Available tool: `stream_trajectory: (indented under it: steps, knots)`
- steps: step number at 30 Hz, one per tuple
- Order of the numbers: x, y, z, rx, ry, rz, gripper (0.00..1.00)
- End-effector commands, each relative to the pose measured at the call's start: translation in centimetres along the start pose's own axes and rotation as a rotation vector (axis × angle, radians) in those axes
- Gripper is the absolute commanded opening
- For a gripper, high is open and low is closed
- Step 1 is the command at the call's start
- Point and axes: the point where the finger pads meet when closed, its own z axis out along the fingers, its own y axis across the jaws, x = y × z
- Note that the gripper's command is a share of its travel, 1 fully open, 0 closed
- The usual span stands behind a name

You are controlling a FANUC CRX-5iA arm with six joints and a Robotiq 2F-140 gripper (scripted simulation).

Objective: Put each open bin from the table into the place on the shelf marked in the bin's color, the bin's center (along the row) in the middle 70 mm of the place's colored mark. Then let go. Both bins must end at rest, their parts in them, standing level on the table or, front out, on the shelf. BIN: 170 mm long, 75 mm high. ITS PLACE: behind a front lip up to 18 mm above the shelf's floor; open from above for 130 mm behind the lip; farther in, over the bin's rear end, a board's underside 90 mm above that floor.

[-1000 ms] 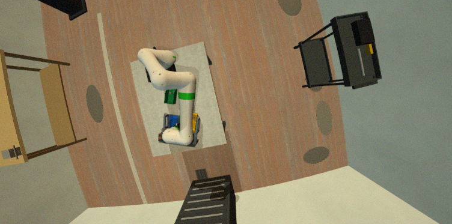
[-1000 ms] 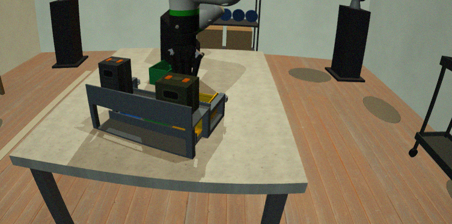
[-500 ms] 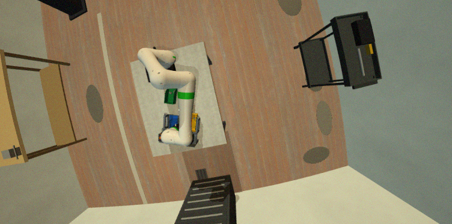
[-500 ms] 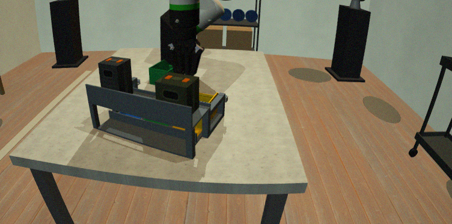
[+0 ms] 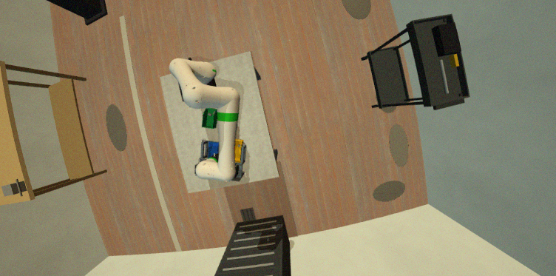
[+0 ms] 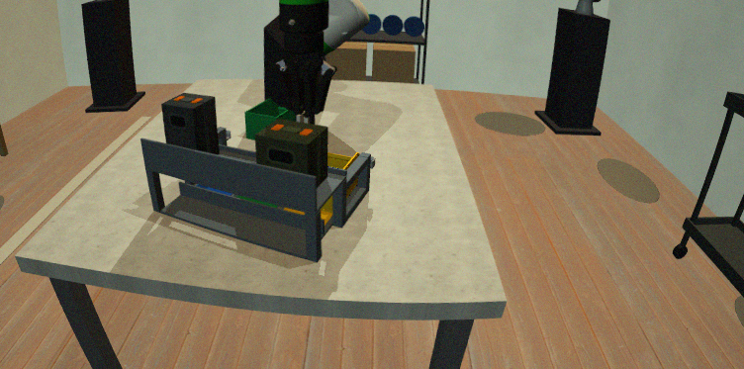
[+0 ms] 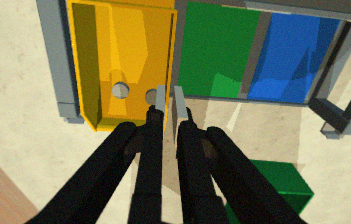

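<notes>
Probably a robot lab: arm pedestals [image 6: 574,69], storage rack [image 6: 426,28], plank floor [image 6: 573,210]

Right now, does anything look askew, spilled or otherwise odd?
Nothing stands out. The yellow bin sits square in the shelf with both round parts inside; the green bin stands upright on the table, and the end effector is shut, holding nothing.

The white arm [image 5: 217,133] reaches from its base at one end of the worktop toward the opposite end, forearm folded back, wrist pointing straight down. The gripper [image 7: 169,102] hangs low, fingers drawn nearly together with only a slim gap, gripping nothing.
</notes>
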Motion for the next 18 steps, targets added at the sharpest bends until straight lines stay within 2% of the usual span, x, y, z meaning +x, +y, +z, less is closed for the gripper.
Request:
stream_trajectory:
  steps: [1,18]
  knots:
    - [0.0,0.0,-0.5,0.000,0.000,0.000,0.06]
    - [-0.1,0.0,-3.1,0.000,0.000,0.000,0.06]
